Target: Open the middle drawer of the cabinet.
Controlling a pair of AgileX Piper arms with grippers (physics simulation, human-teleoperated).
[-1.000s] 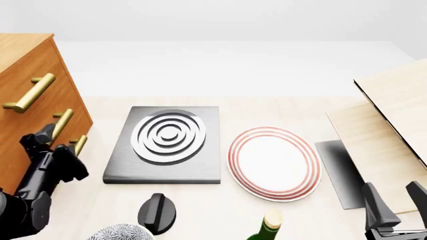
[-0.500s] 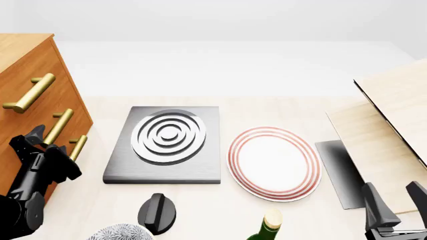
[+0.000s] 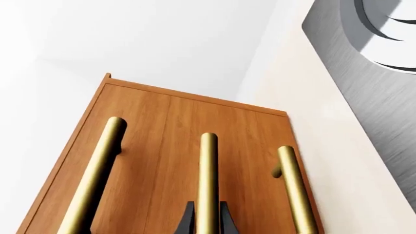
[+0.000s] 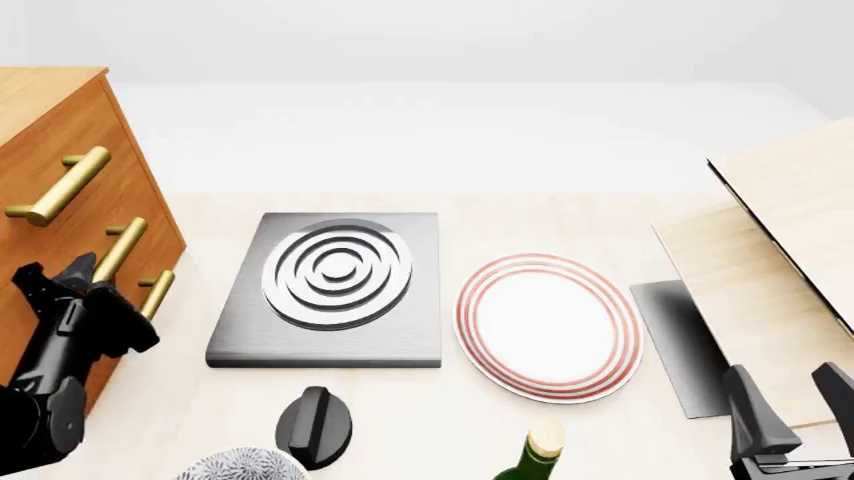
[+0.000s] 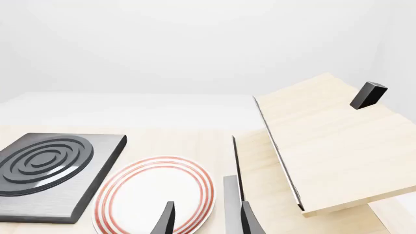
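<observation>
At the left edge of the counter (image 4: 441, 395) stands the cabinet (image 4: 60, 190), and our left hand (image 4: 83, 275) is pressed up against its front. The middle drawer (image 3: 195, 161) is the second of three stacked fronts, each with a brass bar; its face sits flush with the ones above and below, so we judge it not yet opened. In the left wrist view the middle handle (image 3: 208, 180) runs straight down between our two dark fingertips (image 3: 188, 219), one on each side of the bar. The fingers are narrow and close about it, yet only their tips show at the picture's edge — we cannot tell whether they are clamped on the brass or just bracketing it.

So the step in hand looks to us like the grasp itself. What comes next calls for a firm pinch on that bar, then a straight pull away from the cabinet face, square to the front so the box slides and does not bind.

Our right hand (image 5: 204, 217) hangs well away from the cabinet, beyond the red-ringed plate (image 4: 547, 328), fingers spread and holding nothing. Between plate and cabinet lies the grey slab with raised rings (image 4: 334, 285), near the path of the pull.
</observation>
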